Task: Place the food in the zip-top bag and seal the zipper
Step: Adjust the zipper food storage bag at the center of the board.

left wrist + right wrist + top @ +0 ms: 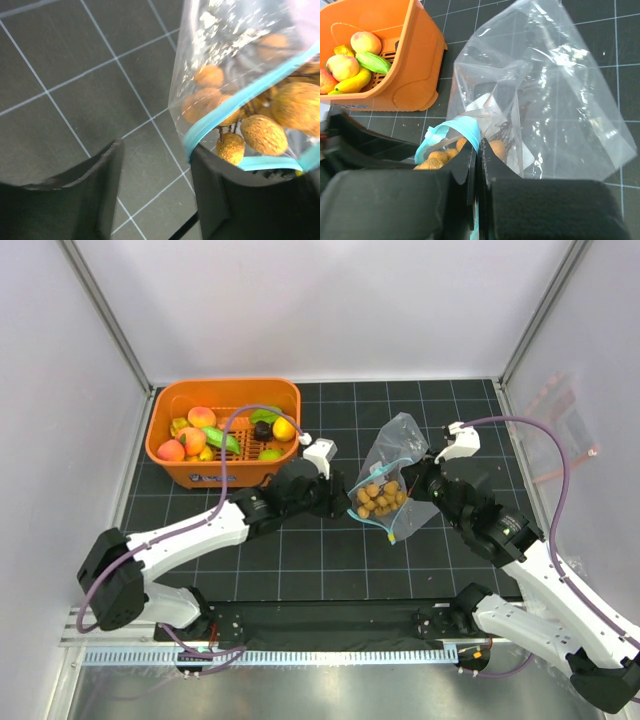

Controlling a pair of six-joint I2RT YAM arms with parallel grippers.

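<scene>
- The right fingers point(477, 155) were shown pressed together on the zipper point(465, 125), so that one lip of the zip-top bag point(555, 90) was gripped.
- The left fingers point(338, 496) were shown parted, with nothing held. In the left wrist view only bare mat was seen in the gap, and the near corner of the teal strip lay against one finger.
- The cluster of brown balls point(380, 498) was seen at the mouth of the bag, between the two lips of the zipper, not deep in the body.
- Step in hand, as judged: the free lip was to be taken by the left fingers. The grip would best be placed on the teal strip alone, at its corner, so that no ball was pinched. The film looked floppy and could be expected to fold or slip if caught below the strip. The cluster would need to be shaken deeper before any sealing was tried.
- The basket point(225, 390) was set behind and to the left of the bag, well apart from it. Since peaches point(200, 417), a banana point(355, 82) and green pieces point(372, 62) were seen inside, most of the food was judged not yet bagged.
- The worktop point(320, 550) was a flat black mat ruled with a pale grid, bounded at the near edge by a metal rail point(270, 655).
- A second clear bag point(555, 430), with a pink-red strip, was seen against the right wall, outside the task.
- The enclosure was formed by plain white walls point(330, 300) on three sides, joined by grey metal posts point(105, 310).
</scene>
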